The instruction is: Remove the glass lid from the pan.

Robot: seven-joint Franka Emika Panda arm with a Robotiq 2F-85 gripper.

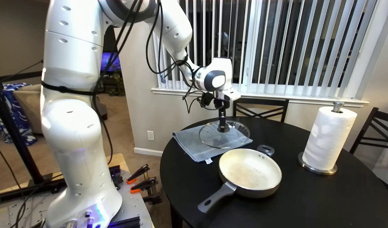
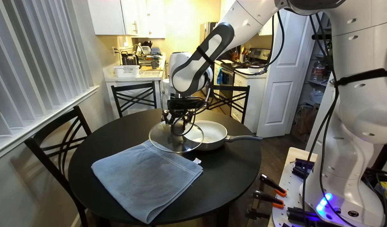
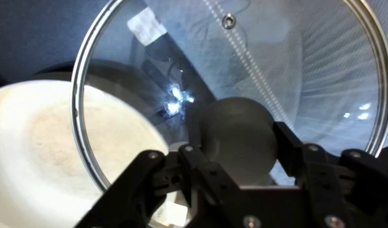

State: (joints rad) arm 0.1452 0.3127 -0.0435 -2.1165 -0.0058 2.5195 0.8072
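And the fingers (image 3: 285, 148) have the dark knob (image 3: 238, 136) pinched between them, one either side! Out below their tips spreads the glass lid (image 1: 224, 137), aloft over the blue-grey cloth (image 1: 189, 143), while the pan (image 1: 249, 171) sits uncovered on the table (image 1: 311, 196).

In an exterior view, you have the table (image 1: 308, 202) across the lower right. On it: pan (image 1: 249, 172) at lower centre, handle (image 1: 217, 197) pointing to lower left; cloth (image 1: 190, 147) to the upper left of the pan; paper-towel roll (image 1: 328, 139) well to the pan's right. One chair (image 1: 260, 102) stands behind the table, another chair (image 1: 387, 117) at the right edge. In an exterior view, the glass lid (image 2: 176, 143) overlaps the pan's left side and the cloth's top corner. In the wrist view, your gripper (image 3: 236, 139) has the lid's knob (image 3: 235, 118) between its fingers; through the lid you see pan at left, cloth at right.
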